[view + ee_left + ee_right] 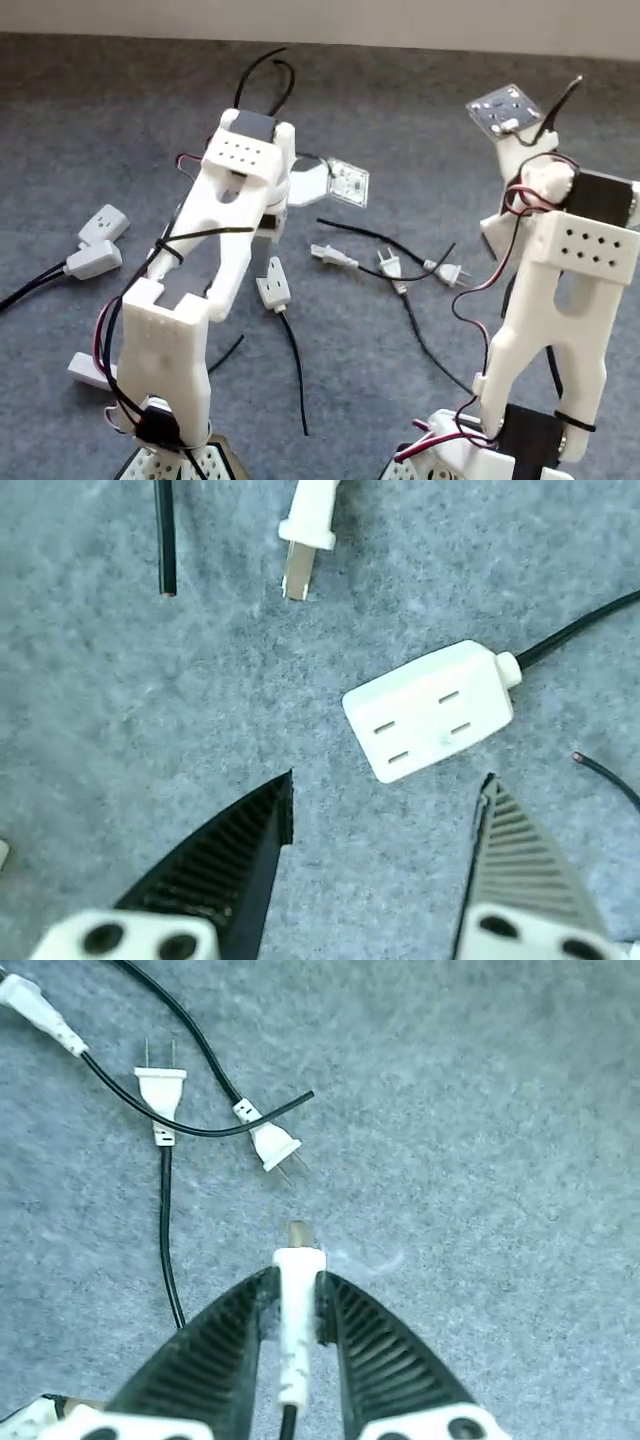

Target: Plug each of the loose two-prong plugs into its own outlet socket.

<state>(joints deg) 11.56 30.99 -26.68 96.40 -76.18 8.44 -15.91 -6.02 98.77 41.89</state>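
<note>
Two white plastic robot arms stand side by side on a table (400, 120) covered in grey, short-napped fabric.

The left gripper (388, 780) hangs over a socket block (430, 710). Its two dark, wedge-shaped, ribbed fingers (235, 855) are spread wide and hold nothing. The socket block is a smooth white rounded rectangle lying flat on the fabric. It has two pairs of narrow slots facing up, and a black cord leaves one end. It lies just beyond the fingertips. Farther out lies a loose plug (308, 525) with a white moulded body and flat metal prongs that point back toward the gripper. Beside it is the cut end of a black cord (165, 540).

The right gripper (298, 1278) has its black ribbed fingers (220, 1350) clamped on a held plug (298, 1260). This plug has a slim white body, and its metal prongs stick out past the fingertips. Ahead of it on the fabric lie three more white plugs on thin black cords. A nearer plug (272, 1145) lies tilted. A middle plug (160, 1088) shows two thin straight prongs, and a cord crosses just behind it. A far plug (30, 1005) lies at the edge.

In the high view these plugs lie in a loose row between the arms. Well off to the outer side of the left arm, a second socket block (103, 224) lies against a third socket block (92, 261).
</note>
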